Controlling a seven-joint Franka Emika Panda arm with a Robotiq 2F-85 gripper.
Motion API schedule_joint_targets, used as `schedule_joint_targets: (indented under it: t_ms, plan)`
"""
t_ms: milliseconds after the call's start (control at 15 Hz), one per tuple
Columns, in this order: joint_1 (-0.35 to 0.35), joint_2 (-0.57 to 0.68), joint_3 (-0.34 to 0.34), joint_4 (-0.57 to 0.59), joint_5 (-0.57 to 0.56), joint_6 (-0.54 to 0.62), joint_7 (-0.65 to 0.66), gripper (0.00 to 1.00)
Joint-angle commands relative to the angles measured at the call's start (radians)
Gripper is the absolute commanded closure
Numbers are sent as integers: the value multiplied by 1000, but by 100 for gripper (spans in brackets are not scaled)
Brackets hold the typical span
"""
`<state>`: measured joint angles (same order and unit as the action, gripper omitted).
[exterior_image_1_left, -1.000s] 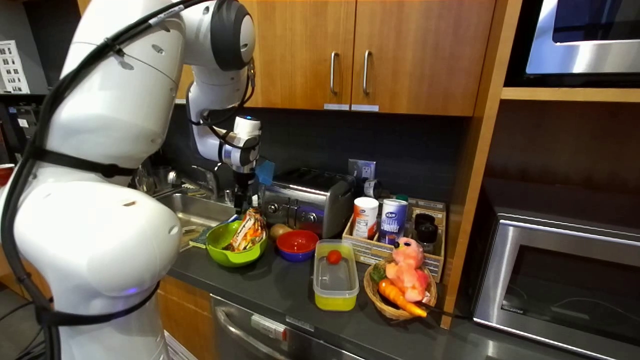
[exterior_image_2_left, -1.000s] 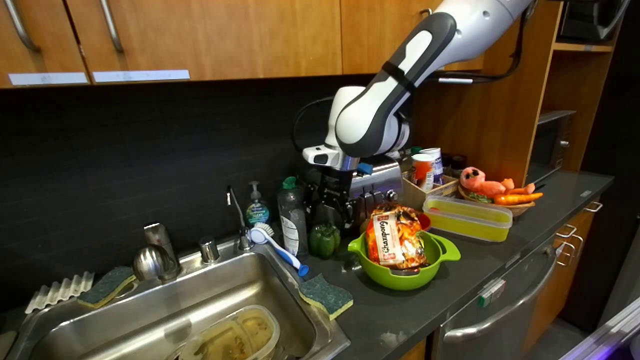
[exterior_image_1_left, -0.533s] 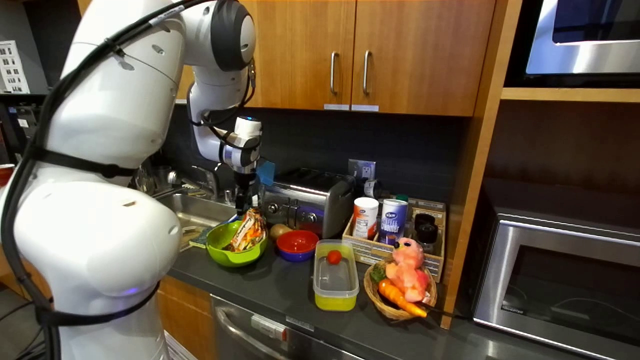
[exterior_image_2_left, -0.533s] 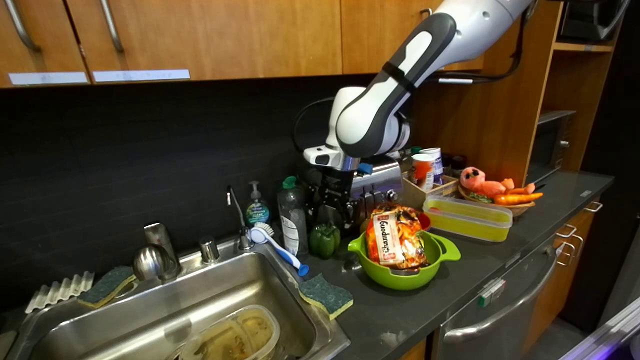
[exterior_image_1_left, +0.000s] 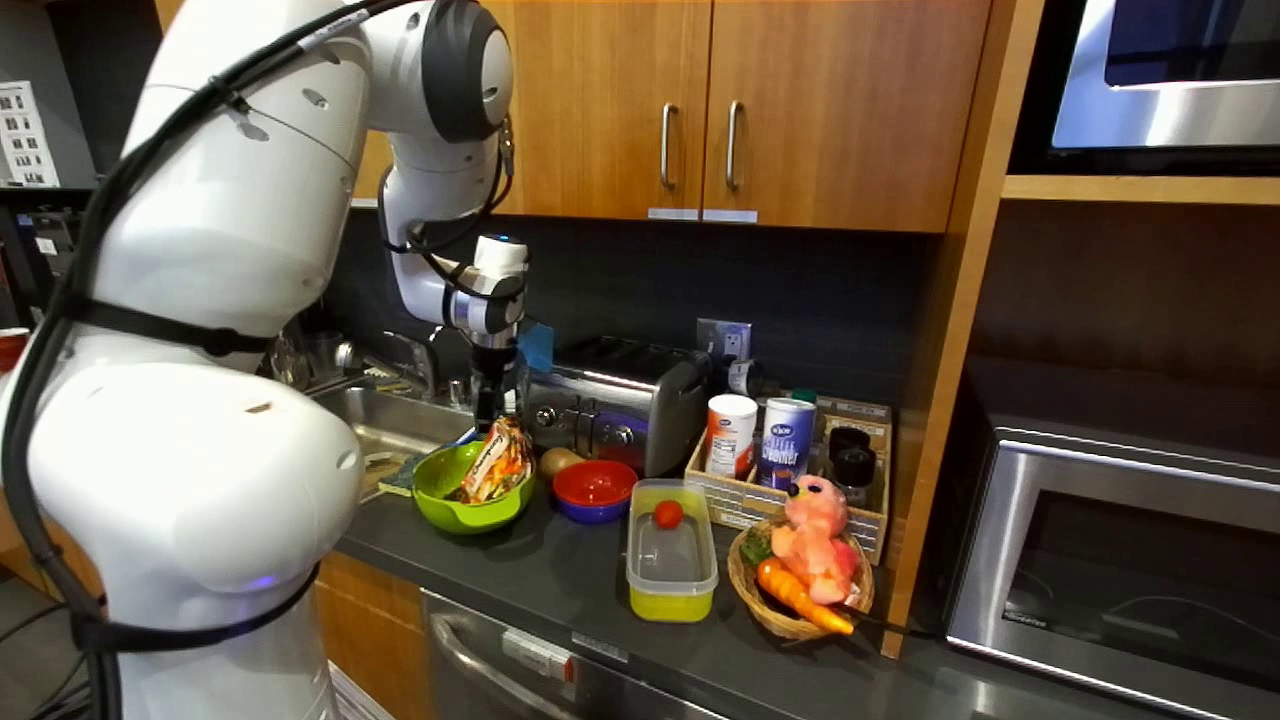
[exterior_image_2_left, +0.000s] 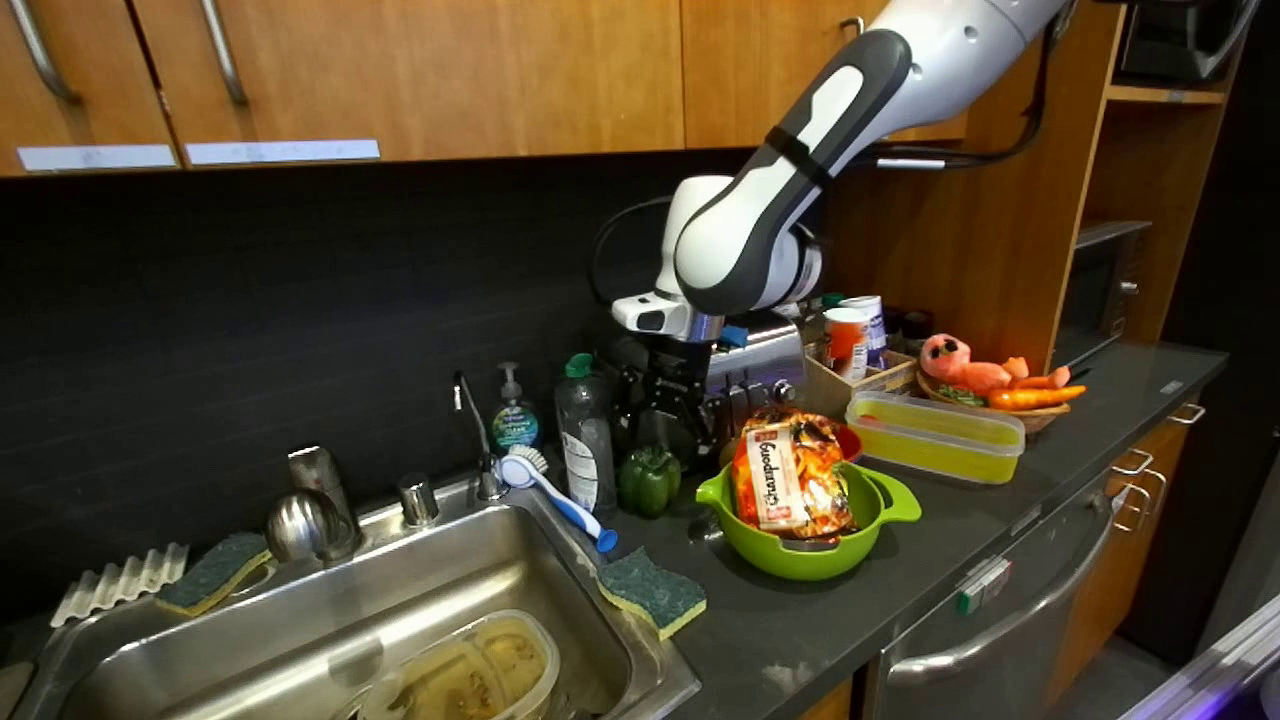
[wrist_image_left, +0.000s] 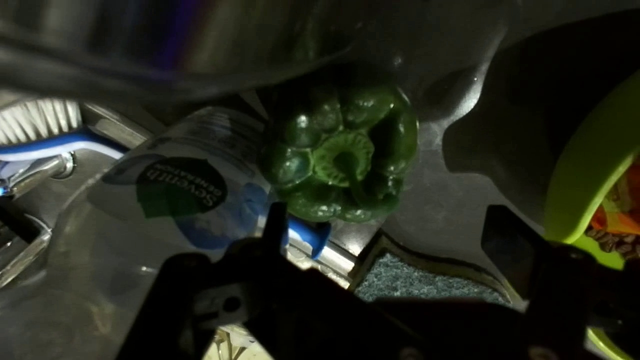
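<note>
At the far left of an exterior view, a scouring sponge (exterior_image_2_left: 212, 575) lies beside the chrome faucet (exterior_image_2_left: 318, 505), behind the stainless-steel sink (exterior_image_2_left: 400, 590), in which a clear plastic food tub (exterior_image_2_left: 549, 655) sits. Farther right stands a pump soap bottle (exterior_image_2_left: 515, 425), near a blue-and-white dish brush (exterior_image_2_left: 560, 505) at the sink's corner. Next comes an upright, green-capped Seventh Generation bottle (exterior_image_2_left: 585, 440), and just beside it the green bell pepper (exterior_image_2_left: 649, 485), resting on the dark countertop (exterior_image_2_left: 740, 630) with its stem upward. The Robotiq gripper (wrist_image_left: 389, 222) hangs over the pepper, its two fingers spread well apart; whether either fingertip touches it cannot be told. A gray-green sponge (exterior_image_2_left: 650, 590) lies nearer the front, at the sink's right edge. The chrome toaster (exterior_image_2_left: 760, 360) stands behind, and in front of it a lime-green handled bowl (exterior_image_2_left: 805, 560) holds a glossy orange food package (exterior_image_2_left: 800, 480), tilted. Then come a red bowl (exterior_image_1_left: 595, 483) stacked on a blue bowl (exterior_image_1_left: 597, 513), a wooden organizer (exterior_image_1_left: 760, 508) with a creamer canister (exterior_image_1_left: 787, 442), a plastic container (exterior_image_1_left: 672, 606) with a tomato (exterior_image_1_left: 668, 514) inside, and a wicker basket (exterior_image_1_left: 748, 592) bearing a pink plush toy (exterior_image_1_left: 820, 560) and a carrot (exterior_image_1_left: 800, 595).
</note>
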<state>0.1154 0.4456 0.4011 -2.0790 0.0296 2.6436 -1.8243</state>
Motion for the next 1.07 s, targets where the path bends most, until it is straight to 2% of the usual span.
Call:
schedule_joint_targets:
  t_ms: [0,133,267,333,600,867,933,1000]
  plan:
    - [-9,4,-2,17,-8,-22,-34,0]
    - [-13,6,-2,22,-5,-26,-49,0]
    - [-17,7,0,26,-1,-29,-63,27]
    - [-17,7,0,25,-1,-31,-69,32]
    - [-15,7,-3,27,-1,-43,-85,65]
    - [-16,8,-1,28,3,-53,-103,94]
    - [-16,8,-1,30,4,-54,-107,99]
    - [-16,8,-1,32,6,-56,-110,98]
